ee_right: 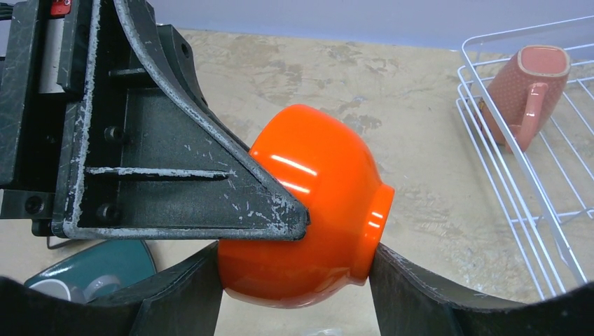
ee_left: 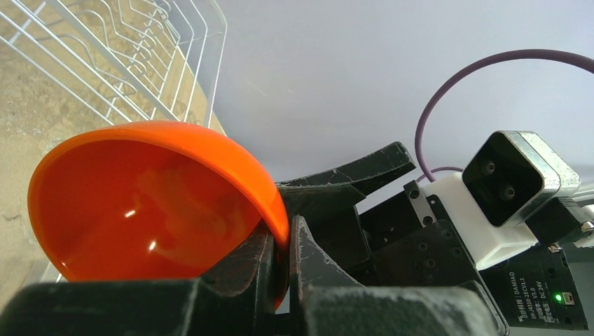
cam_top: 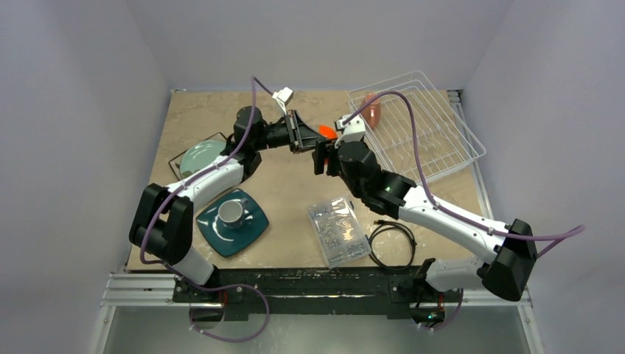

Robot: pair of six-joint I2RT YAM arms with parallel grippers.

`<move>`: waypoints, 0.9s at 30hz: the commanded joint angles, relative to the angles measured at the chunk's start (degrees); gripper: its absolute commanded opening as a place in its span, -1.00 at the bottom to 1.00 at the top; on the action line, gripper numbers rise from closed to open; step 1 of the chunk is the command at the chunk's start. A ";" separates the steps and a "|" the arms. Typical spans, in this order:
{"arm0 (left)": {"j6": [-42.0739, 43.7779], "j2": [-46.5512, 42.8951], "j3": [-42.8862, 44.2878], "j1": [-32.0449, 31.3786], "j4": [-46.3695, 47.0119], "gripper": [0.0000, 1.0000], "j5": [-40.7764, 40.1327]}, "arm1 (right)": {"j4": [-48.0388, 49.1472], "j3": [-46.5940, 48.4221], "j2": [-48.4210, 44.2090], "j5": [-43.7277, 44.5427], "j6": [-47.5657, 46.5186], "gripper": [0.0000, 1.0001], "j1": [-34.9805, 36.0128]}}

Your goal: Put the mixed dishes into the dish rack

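My left gripper point(ee_left: 280, 241) pinches the orange bowl point(ee_right: 308, 210) by its rim near the far edge; it is likely light, stiff and slick, and my right gripper point(ee_right: 294, 264) straddles it rim-to-foot, clamped or not I cannot tell.

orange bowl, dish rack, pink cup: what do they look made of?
The orange bowl: glossy, sharp highlights, uniform colour; plastic or glazed ceramic, can't tell which. The dish rack: thin white bars, likely coated metal wire. The pink cup: matte, finely dotted surface with a paler rim; probably ceramic.
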 commanded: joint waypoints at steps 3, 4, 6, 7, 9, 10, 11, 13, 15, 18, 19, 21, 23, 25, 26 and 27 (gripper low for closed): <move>2.76 -0.77 3.69 -0.28 -1.31 -1.00 0.71 | 4.22 -0.12 -2.34 0.97 0.95 -1.00 0.22; 2.85 -0.57 3.90 -0.36 -1.53 -1.00 0.81 | 4.71 -0.50 -2.55 0.73 0.93 -1.00 0.22; 3.02 -0.34 4.27 -0.37 -2.18 -0.99 1.08 | 5.52 -1.29 -3.07 0.35 0.92 -1.00 0.23; 3.19 -0.25 4.44 -0.44 -2.51 -0.92 1.18 | 5.81 -1.65 -3.42 0.28 1.07 -1.00 0.22; 3.95 -0.23 4.78 -0.46 -3.84 -0.71 1.13 | 5.82 -2.32 -4.09 -0.18 1.30 -1.00 0.21; 4.44 -0.24 4.97 -0.46 -4.74 -0.61 1.04 | 6.86 -2.66 -4.43 -0.30 1.30 -1.00 0.22; 5.01 -0.39 5.17 -0.46 -5.47 -0.52 0.95 | 7.41 -3.01 -4.81 -0.35 1.20 -1.00 0.20; 5.65 -0.52 5.30 -0.45 -6.37 -0.32 0.85 | 7.80 -3.66 -5.65 -0.36 1.04 -1.00 0.14; 6.07 -0.73 5.34 -0.46 -6.96 -0.14 0.67 | 8.07 -4.29 -6.31 -0.16 1.06 -1.00 0.14; 6.89 -0.97 5.54 -0.46 -8.14 0.10 0.49 | 7.65 -4.80 -7.05 0.56 1.03 -1.00 0.14; 7.37 -1.12 5.71 -0.46 -8.79 0.15 0.42 | 7.24 -4.82 -7.25 0.93 1.06 -1.00 0.14; 9.40 -1.61 6.30 -0.45 -11.41 0.23 0.00 | 6.30 -4.82 -7.60 2.00 1.11 -1.00 0.14; 13.35 -2.50 7.44 -0.45 -16.74 0.28 -1.36 | 4.27 -5.10 -8.25 3.52 1.07 -1.00 0.07; 18.44 -3.72 8.86 -0.41 -23.81 0.30 -4.07 | 2.62 -5.74 -9.32 5.11 0.95 -1.00 0.05; 20.80 -4.25 9.64 -0.45 -27.34 0.31 -5.60 | 1.93 -6.16 -9.96 5.85 0.93 -1.00 -0.04; 23.07 -4.88 10.40 -0.44 -30.45 0.32 -7.69 | 1.25 -6.62 -10.60 6.46 0.93 -1.00 -0.16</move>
